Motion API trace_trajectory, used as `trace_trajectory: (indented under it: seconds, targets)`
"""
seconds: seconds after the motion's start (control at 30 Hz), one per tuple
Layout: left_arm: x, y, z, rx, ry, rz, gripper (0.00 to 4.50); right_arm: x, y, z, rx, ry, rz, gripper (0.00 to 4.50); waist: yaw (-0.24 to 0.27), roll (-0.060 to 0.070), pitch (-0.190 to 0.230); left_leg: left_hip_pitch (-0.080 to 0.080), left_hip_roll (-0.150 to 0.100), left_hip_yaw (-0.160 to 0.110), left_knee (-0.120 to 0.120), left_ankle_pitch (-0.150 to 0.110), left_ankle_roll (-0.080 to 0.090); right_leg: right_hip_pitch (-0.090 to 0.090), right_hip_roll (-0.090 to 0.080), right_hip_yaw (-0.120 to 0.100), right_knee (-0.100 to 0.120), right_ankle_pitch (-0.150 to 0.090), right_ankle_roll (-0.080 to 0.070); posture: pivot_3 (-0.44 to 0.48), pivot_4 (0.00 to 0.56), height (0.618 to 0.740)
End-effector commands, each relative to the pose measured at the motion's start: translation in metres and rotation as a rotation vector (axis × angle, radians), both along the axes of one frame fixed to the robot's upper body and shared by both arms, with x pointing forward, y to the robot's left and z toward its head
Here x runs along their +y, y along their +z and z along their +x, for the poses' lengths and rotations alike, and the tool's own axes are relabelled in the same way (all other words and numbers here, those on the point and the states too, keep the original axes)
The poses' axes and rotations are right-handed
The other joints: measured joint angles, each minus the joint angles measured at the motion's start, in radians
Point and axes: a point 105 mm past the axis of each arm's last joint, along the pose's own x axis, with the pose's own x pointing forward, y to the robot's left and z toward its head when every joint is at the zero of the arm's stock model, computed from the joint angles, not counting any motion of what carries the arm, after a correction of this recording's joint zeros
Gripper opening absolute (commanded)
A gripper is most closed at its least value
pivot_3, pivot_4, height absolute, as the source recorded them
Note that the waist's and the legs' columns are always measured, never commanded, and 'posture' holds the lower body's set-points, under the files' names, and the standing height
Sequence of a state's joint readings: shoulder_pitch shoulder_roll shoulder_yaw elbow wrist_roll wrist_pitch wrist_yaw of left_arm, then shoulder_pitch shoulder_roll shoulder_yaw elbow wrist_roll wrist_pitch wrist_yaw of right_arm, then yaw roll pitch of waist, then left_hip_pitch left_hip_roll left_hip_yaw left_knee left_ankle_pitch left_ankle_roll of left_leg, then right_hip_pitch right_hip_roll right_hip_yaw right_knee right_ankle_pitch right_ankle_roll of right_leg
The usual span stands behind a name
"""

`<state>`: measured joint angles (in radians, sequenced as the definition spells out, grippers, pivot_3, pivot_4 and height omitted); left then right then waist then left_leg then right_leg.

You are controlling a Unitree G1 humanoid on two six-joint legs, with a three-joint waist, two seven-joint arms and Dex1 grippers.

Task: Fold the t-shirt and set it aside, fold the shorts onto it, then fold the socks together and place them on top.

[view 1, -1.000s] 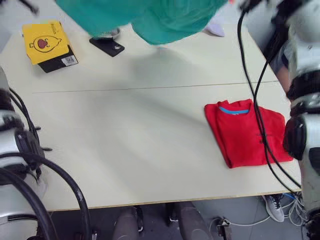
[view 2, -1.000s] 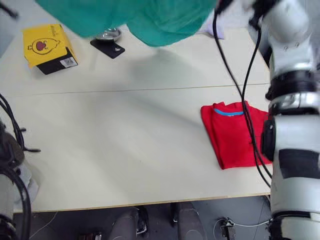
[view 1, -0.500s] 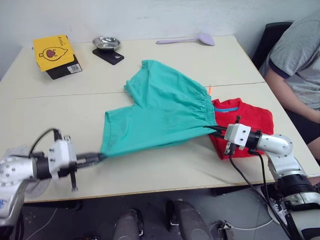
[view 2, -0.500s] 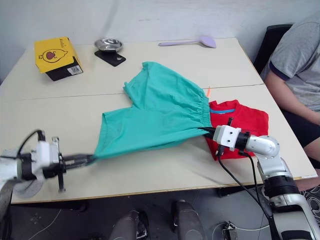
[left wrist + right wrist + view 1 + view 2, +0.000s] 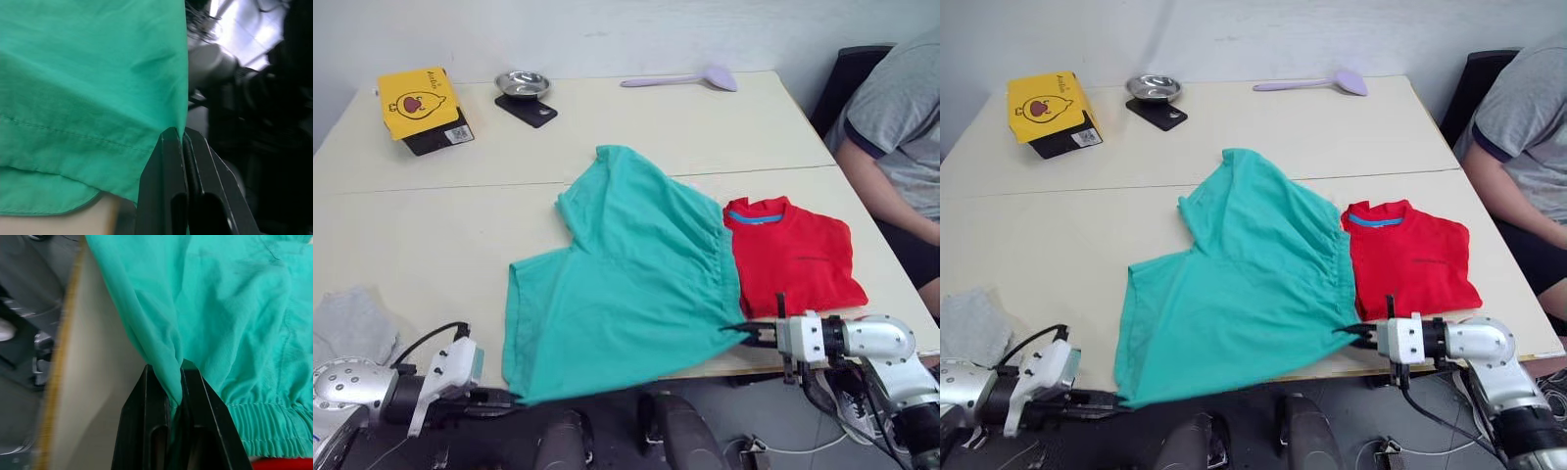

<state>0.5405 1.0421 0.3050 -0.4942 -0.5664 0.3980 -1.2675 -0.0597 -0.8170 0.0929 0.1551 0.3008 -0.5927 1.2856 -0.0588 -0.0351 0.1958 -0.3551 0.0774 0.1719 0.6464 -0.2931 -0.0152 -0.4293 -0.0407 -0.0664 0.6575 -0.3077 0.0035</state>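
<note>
The teal-green shorts [image 5: 626, 284] lie spread over the middle of the table [image 5: 431, 225], their near edge hanging past the front edge. My left gripper [image 5: 509, 399] is shut on the shorts' near left leg corner, at the table edge. My right gripper [image 5: 736, 333] is shut on the near waistband corner at the front edge. The wrist views show cloth pinched in each: the left gripper [image 5: 183, 134] and the right gripper [image 5: 175, 377]. The folded red t-shirt [image 5: 793, 257] lies to the right, touching the waistband. The grey socks [image 5: 352, 328] lie at the near left.
At the back stand a yellow box [image 5: 414, 95], a metal bowl [image 5: 521, 84] behind a flat black object [image 5: 527, 110], and a purple spoon [image 5: 680, 79]. A person [image 5: 901, 127] sits at the table's right side, near the t-shirt.
A second ago the shorts hung high in the air. Since then both grippers have brought them down and drawn them toward the front edge, so they now lie flatter.
</note>
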Motion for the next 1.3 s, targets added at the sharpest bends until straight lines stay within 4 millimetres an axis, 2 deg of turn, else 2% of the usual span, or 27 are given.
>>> trace_trajectory:
  seconds: [0.03,0.1,0.23,0.37,0.43,0.5,0.53,0.6,0.63,0.7,0.77,0.87,0.97,1.03,1.1,1.23,1.27,1.3]
  targets:
    - [0.001,0.007,-0.010,0.057,-0.023,-0.007,0.03,-0.001,0.010,-0.007,-0.042,0.035,-0.012,0.00,0.003,0.000,0.000,0.000,0.000,-0.001,0.000,-0.002,-0.004,0.000,0.000,0.000,0.000,0.000,0.000,0.000,0.150,0.740]
    - [0.004,0.014,-0.007,0.047,-0.004,-0.018,0.03,-0.002,0.015,-0.010,-0.038,0.026,0.004,0.00,0.005,0.000,0.000,0.000,0.000,-0.002,0.001,-0.002,-0.004,0.000,0.001,0.000,-0.001,0.000,-0.001,0.000,0.150,0.740]
    - [0.016,0.044,0.024,-0.065,0.055,-0.076,0.03,0.003,0.039,-0.021,0.071,0.025,0.108,0.00,0.024,0.000,0.000,0.000,-0.008,-0.016,0.002,-0.002,-0.004,0.002,0.001,-0.001,-0.003,0.000,-0.002,0.000,0.150,0.740]
    - [0.032,0.082,0.072,-0.241,0.079,-0.098,0.03,0.006,0.059,-0.022,0.264,-0.038,0.179,0.00,0.035,0.000,0.000,-0.001,-0.012,-0.026,0.001,-0.002,-0.003,0.003,0.002,0.000,-0.004,0.001,-0.002,0.000,0.150,0.740]
    - [0.032,0.103,0.100,-0.342,0.072,-0.115,0.03,0.004,0.069,-0.012,0.293,-0.105,0.214,0.00,0.040,-0.001,-0.001,-0.001,-0.012,-0.027,0.001,-0.002,-0.003,0.003,0.002,-0.001,-0.004,0.002,-0.001,0.000,0.150,0.740]
    - [0.023,0.129,0.133,-0.479,0.051,-0.143,0.03,-0.001,0.084,0.007,0.321,-0.215,0.308,0.00,0.044,-0.001,-0.001,-0.003,-0.012,-0.026,0.001,-0.002,-0.002,0.002,0.002,-0.001,-0.004,0.004,-0.001,0.000,0.150,0.740]
    - [0.014,0.143,0.152,-0.562,0.052,-0.170,0.03,-0.003,0.090,0.016,0.323,-0.259,0.342,0.00,0.047,-0.001,-0.001,-0.003,-0.013,-0.026,0.001,-0.002,-0.001,0.002,0.002,0.000,-0.004,0.005,0.000,0.000,0.150,0.740]
    - [0.000,0.163,0.178,-0.669,0.046,-0.214,0.03,-0.006,0.098,0.027,0.323,-0.316,0.380,0.00,0.056,-0.002,-0.001,-0.005,-0.013,-0.025,0.002,0.002,0.005,0.001,0.002,0.000,-0.004,0.007,0.001,0.000,0.150,0.740]
    - [-0.011,0.174,0.196,-0.724,0.056,-0.253,0.03,-0.010,0.102,0.040,0.313,-0.395,0.415,0.00,0.056,-0.002,-0.001,-0.006,-0.013,-0.024,0.002,0.002,0.006,0.000,0.002,0.000,-0.004,0.010,0.002,0.000,0.150,0.740]
    - [-0.030,0.189,0.222,-0.800,0.068,-0.289,0.03,-0.015,0.109,0.058,0.280,-0.497,0.470,0.00,0.059,-0.004,-0.002,-0.005,-0.013,-0.024,0.003,0.002,0.001,0.001,0.002,0.000,-0.004,0.010,0.002,0.000,0.150,0.740]
    - [-0.045,0.198,0.244,-0.877,0.095,-0.299,0.03,-0.017,0.112,0.066,0.269,-0.547,0.505,0.00,0.058,-0.004,-0.002,-0.012,-0.013,-0.024,0.005,0.003,0.001,-0.004,0.003,-0.001,-0.004,0.011,0.003,0.000,0.150,0.740]
    - [-0.073,0.205,0.276,-0.959,0.148,-0.280,0.03,-0.020,0.110,0.077,0.247,-0.640,0.539,0.00,0.057,-0.004,-0.002,-0.019,-0.013,-0.020,0.007,0.004,0.001,-0.013,0.003,0.000,-0.003,0.010,0.003,0.000,0.150,0.740]
    - [-0.090,0.202,0.296,-1.009,0.222,-0.221,0.03,-0.027,0.103,0.087,0.215,-0.757,0.544,0.00,0.054,-0.004,-0.001,-0.021,-0.013,-0.017,0.006,0.004,0.001,-0.016,0.002,0.001,-0.003,0.010,0.004,0.000,0.150,0.740]
    - [-0.095,0.197,0.310,-1.044,0.309,-0.166,0.03,-0.035,0.100,0.095,0.175,-0.849,0.556,0.00,0.052,-0.004,-0.001,-0.021,-0.013,-0.017,0.005,0.004,0.001,-0.016,0.002,0.001,-0.004,0.010,0.004,0.000,0.150,0.740]
    - [-0.097,0.192,0.316,-1.056,0.343,-0.135,0.03,-0.038,0.100,0.098,0.153,-0.895,0.567,0.00,0.050,-0.004,-0.001,-0.020,-0.013,-0.017,0.005,0.004,0.001,-0.016,0.002,0.002,-0.003,0.010,0.004,0.000,0.150,0.740]
    - [-0.099,0.165,0.326,-1.027,0.417,-0.058,0.03,-0.041,0.099,0.103,0.082,-0.964,0.579,0.00,0.047,-0.005,-0.001,-0.019,-0.013,-0.017,0.005,0.005,-0.001,-0.016,0.002,0.002,0.000,0.010,0.004,0.000,0.150,0.740]
    - [-0.097,0.164,0.328,-1.025,0.448,-0.061,0.21,-0.042,0.099,0.104,0.064,-0.978,0.585,0.00,0.047,-0.005,-0.001,-0.019,-0.013,-0.017,0.005,0.006,-0.001,-0.016,0.002,0.002,0.000,0.010,0.004,0.000,0.150,0.740]
    - [-0.095,0.161,0.330,-1.005,0.483,-0.072,0.41,-0.041,0.099,0.105,0.066,-0.984,0.593,0.28,0.045,-0.005,-0.001,-0.019,-0.013,-0.017,0.006,0.006,-0.001,-0.016,0.002,0.002,0.001,0.010,0.004,0.000,0.150,0.740]
